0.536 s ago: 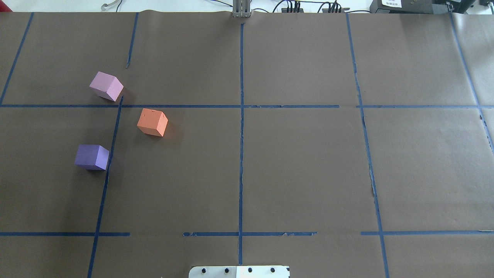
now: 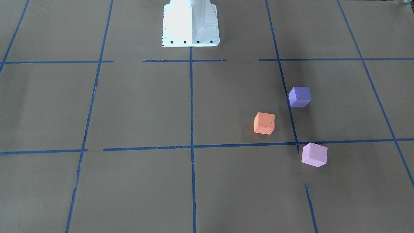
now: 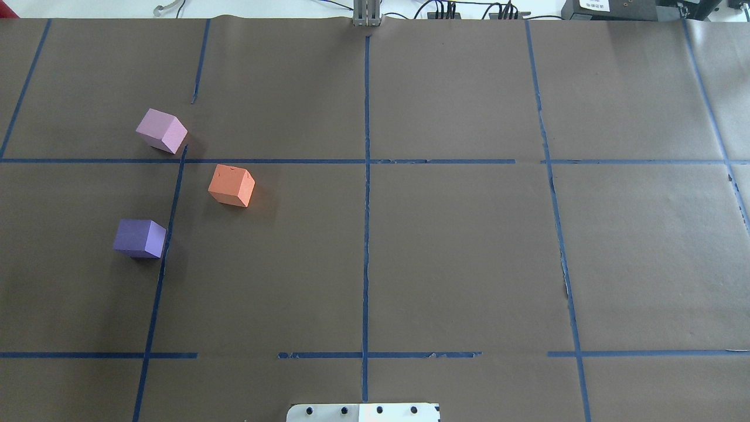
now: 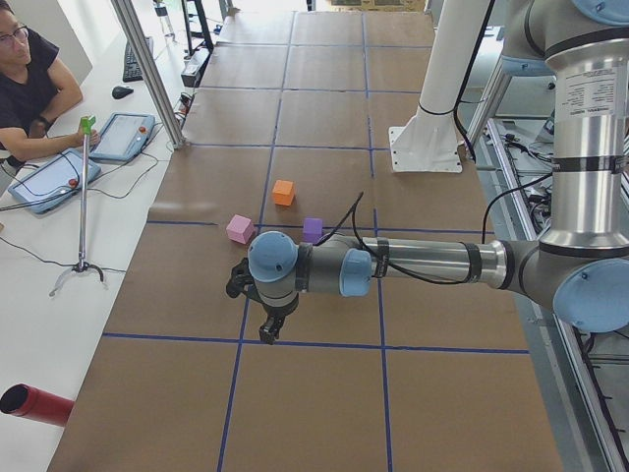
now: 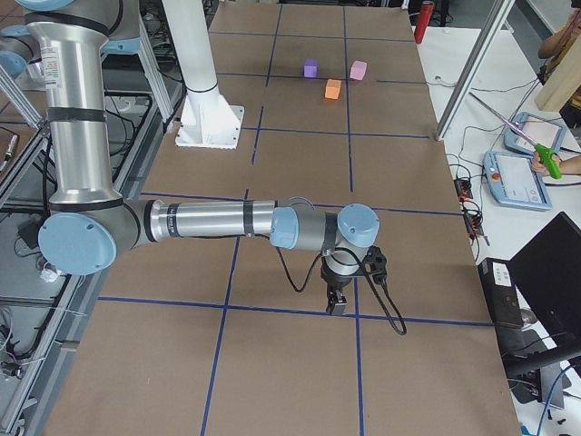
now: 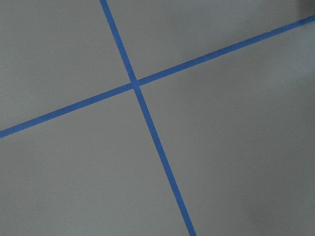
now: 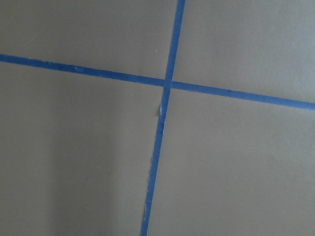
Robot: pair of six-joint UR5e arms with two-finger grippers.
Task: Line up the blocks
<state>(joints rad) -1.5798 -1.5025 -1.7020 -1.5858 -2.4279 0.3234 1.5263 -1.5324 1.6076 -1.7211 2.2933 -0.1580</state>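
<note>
Three foam cubes lie apart on the brown paper at the robot's left. The pale pink-lilac block (image 3: pixel 162 130) (image 2: pixel 314 154) is farthest from the robot. The orange block (image 3: pixel 231 185) (image 2: pixel 264 123) sits nearer the middle. The violet-blue block (image 3: pixel 139 238) (image 2: pixel 299 96) is nearest the robot. They form a loose triangle. My left gripper (image 4: pixel 272 326) shows only in the exterior left view, hanging over the paper well short of the blocks. My right gripper (image 5: pixel 337 303) shows only in the exterior right view, far from the blocks (image 5: pixel 332 88). I cannot tell whether either is open or shut.
Blue tape lines (image 3: pixel 366 176) divide the paper into a grid. The robot's white base plate (image 2: pixel 190 26) stands at the table's near edge. An operator (image 4: pixel 29 88) sits beside tablets (image 4: pixel 123 136) off the far edge. The wrist views show only paper and tape crossings (image 6: pixel 134 83).
</note>
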